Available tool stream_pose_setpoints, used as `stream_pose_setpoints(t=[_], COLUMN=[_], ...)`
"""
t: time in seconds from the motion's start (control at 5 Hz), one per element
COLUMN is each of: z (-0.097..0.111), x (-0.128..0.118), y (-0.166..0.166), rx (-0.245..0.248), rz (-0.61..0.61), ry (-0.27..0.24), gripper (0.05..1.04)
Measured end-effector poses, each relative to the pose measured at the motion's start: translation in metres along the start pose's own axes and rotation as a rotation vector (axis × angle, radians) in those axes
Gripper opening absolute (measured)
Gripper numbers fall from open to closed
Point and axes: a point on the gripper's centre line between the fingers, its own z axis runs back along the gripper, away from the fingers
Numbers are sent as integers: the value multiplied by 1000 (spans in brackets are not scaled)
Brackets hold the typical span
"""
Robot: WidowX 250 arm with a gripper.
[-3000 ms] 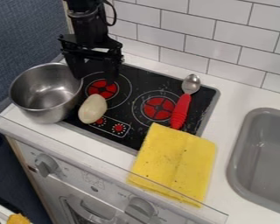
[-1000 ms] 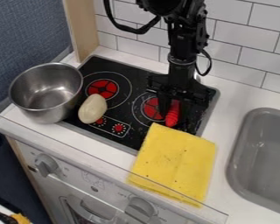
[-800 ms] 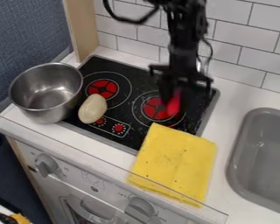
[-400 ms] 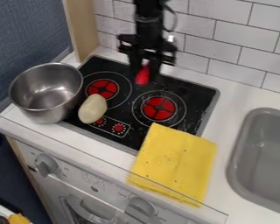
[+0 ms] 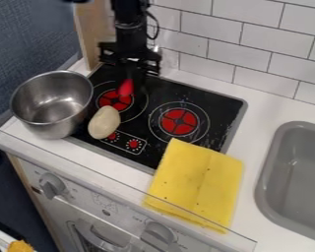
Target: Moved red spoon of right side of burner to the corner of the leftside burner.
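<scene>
My gripper [image 5: 128, 81] hangs over the back of the left burner [image 5: 115, 99], shut on the red spoon [image 5: 126, 88]. The red handle points down toward the camera between the fingers, in front of the burner's upper part. Part of the spoon is hidden by the gripper; a pale bit of its metal end shows just right of the arm. The right burner [image 5: 179, 122] is uncovered.
A metal pot [image 5: 52, 103] stands at the stove's left edge, with a pale oval object [image 5: 104, 122] beside it. A folded yellow cloth [image 5: 196, 182] overlaps the front right edge. The grey sink [image 5: 297, 172] lies farther right; a tiled wall rises behind.
From the left, the gripper went to the spoon beside the right burner and took hold of it. It has since lifted the spoon and carried it left to the left burner.
</scene>
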Motion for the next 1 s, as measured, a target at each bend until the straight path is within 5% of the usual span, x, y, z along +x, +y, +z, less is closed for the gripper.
stream_pose_setpoints(t=[0.4, 0.8, 1.0], z=[-13, -19, -20], x=[-5, -7, -8], y=[29, 39, 33], rx=[53, -15, -50], rz=[-34, -65, -100], ry=[60, 39, 34], gripper=[418, 489, 797])
